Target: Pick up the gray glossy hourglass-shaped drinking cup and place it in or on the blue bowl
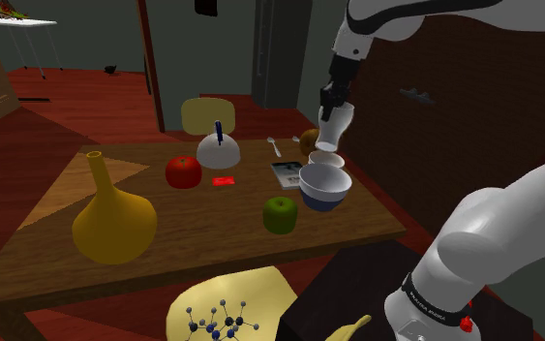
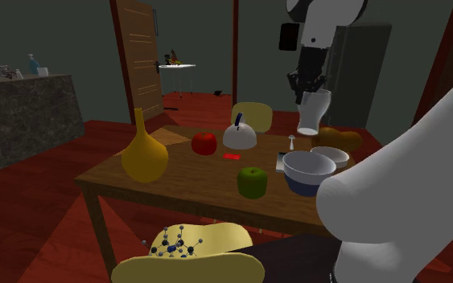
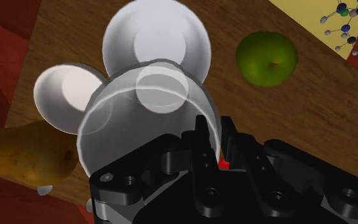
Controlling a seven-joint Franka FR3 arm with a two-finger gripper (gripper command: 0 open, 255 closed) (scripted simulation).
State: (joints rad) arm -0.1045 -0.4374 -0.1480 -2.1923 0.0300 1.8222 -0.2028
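The cup [image 1: 336, 126] is pale grey, glossy and waisted, and hangs in the air with its mouth up. My gripper [image 1: 332, 104] is shut on it from above. In the second exterior view the cup [image 2: 313, 112] sits under the gripper [image 2: 308, 87], well above the table. The bowl [image 1: 324, 186], blue outside and white inside, stands on the table below and slightly nearer than the cup. Looking along the gripper [image 3: 212, 139], its fingers clasp the cup's wall [image 3: 139, 133], and the bowl [image 3: 156, 44] shows beyond it.
A small white bowl [image 1: 325, 158] stands right behind the blue one, with a brown pear [image 1: 309, 141] past it. A green apple [image 1: 280, 214], red apple [image 1: 183, 171], yellow vase [image 1: 113, 221], domed bell [image 1: 219, 148] and spoon [image 1: 274, 145] share the wooden table [image 1: 193, 242].
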